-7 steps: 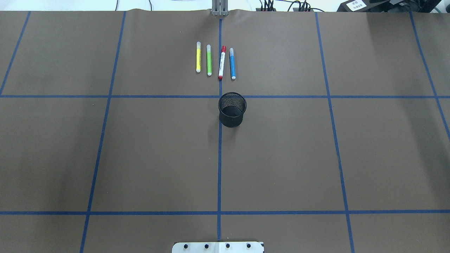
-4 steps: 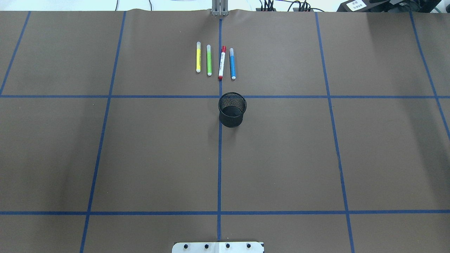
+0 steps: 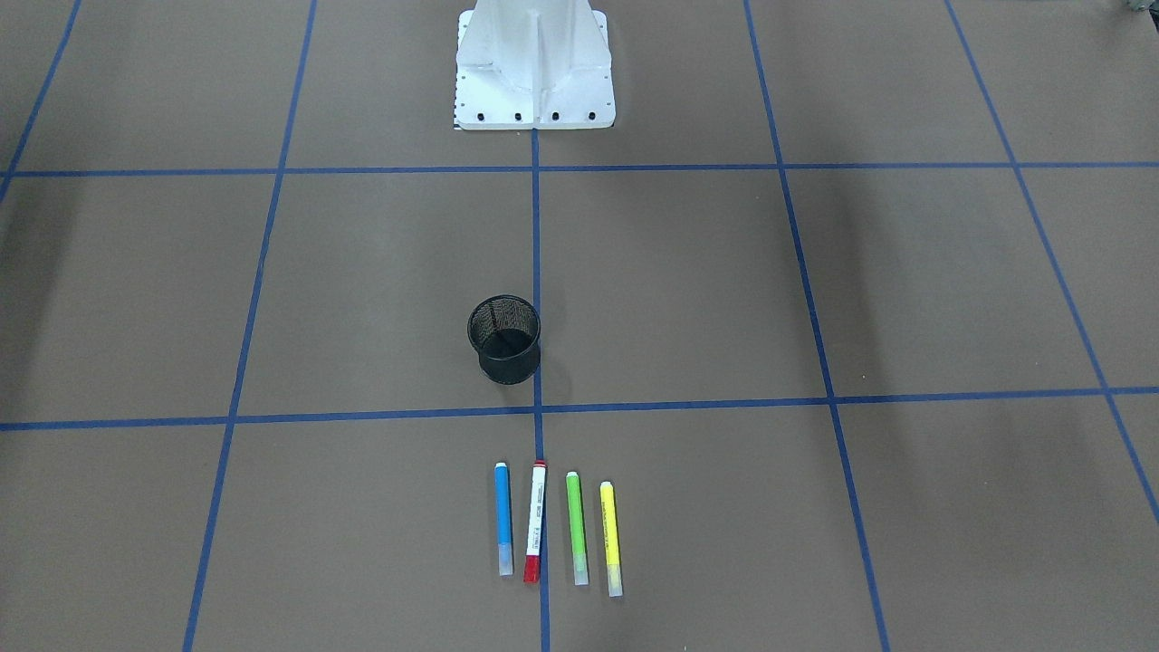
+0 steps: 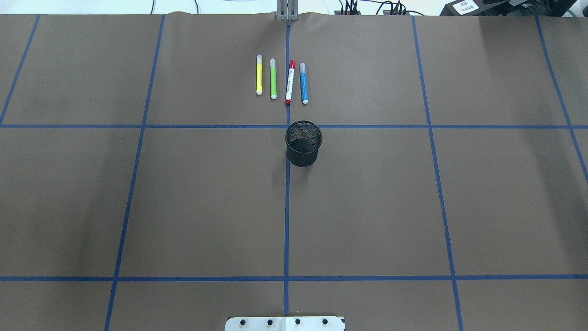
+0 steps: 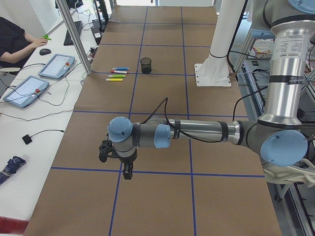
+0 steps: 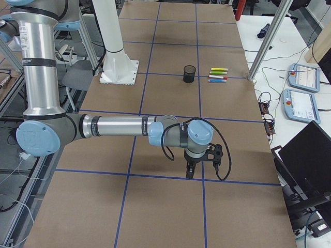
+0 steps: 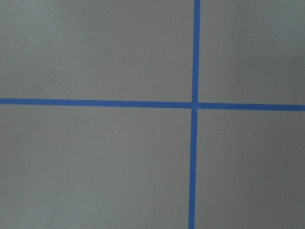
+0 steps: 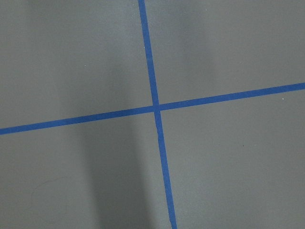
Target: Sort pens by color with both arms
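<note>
Four pens lie side by side at the far middle of the table: yellow (image 4: 259, 75), green (image 4: 273, 78), white with a red cap (image 4: 290, 82) and blue (image 4: 303, 83). The front-facing view shows them as blue (image 3: 502, 520), white-red (image 3: 535, 521), green (image 3: 576, 528), yellow (image 3: 611, 538). My left gripper (image 5: 127, 172) shows only in the exterior left view, far from the pens, pointing down over a tape crossing. My right gripper (image 6: 189, 173) shows only in the exterior right view, likewise. I cannot tell whether either is open or shut. Both wrist views show only bare paper and tape.
A black mesh cup (image 4: 303, 149) stands upright just nearer than the pens, on the centre tape line. The white mounting base (image 3: 534, 68) is at the robot's side. An operator and tablets (image 5: 56, 66) are beyond the table's far edge.
</note>
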Robot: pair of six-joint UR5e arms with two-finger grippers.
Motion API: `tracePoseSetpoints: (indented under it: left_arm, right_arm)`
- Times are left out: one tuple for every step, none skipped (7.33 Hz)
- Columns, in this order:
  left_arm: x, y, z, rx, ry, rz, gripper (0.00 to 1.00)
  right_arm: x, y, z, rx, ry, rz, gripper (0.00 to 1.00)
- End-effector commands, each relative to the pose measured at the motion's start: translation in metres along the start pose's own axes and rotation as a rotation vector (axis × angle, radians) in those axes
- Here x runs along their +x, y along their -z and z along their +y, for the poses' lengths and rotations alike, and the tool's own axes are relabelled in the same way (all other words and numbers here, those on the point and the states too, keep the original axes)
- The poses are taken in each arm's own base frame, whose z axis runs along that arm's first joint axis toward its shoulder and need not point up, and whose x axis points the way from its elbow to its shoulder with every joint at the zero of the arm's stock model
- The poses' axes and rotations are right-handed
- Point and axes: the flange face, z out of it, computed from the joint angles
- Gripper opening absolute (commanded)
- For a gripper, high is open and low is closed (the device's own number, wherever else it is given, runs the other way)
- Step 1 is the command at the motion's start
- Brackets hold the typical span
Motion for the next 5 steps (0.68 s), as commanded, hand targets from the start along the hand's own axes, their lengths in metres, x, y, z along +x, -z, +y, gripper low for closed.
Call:
tracePoseSetpoints:
  left_arm:
    - [-0.0009,-0.0010,0.0001,-0.002,0.001,0.000,1.00]
    - [-0.0014,-0.0015,0.0002,-0.003,0.002,0.000,1.00]
    - [-0.0020,-0.0021,0.0010,-0.004,0.003,0.000,1.00]
    - [-0.0015,-0.0015,0.0009,-0.003,0.002,0.000,1.00]
    - [-0.0015,-0.0015,0.0009,-0.003,0.002,0.000,1.00]
  right_arm:
    - [-0.0003,0.0002,0.0000,0.000,0.002,0.000,0.99]
    - [-0.0003,0.0003,-0.0001,0.002,0.011,0.001,0.99]
    - [-0.0003,0.0003,-0.0001,0.002,0.012,0.001,0.99]
    - [-0.0008,0.0008,-0.0001,0.003,0.013,0.001,0.99]
    - [-0.0009,0.0008,-0.0008,0.003,0.015,0.001,0.99]
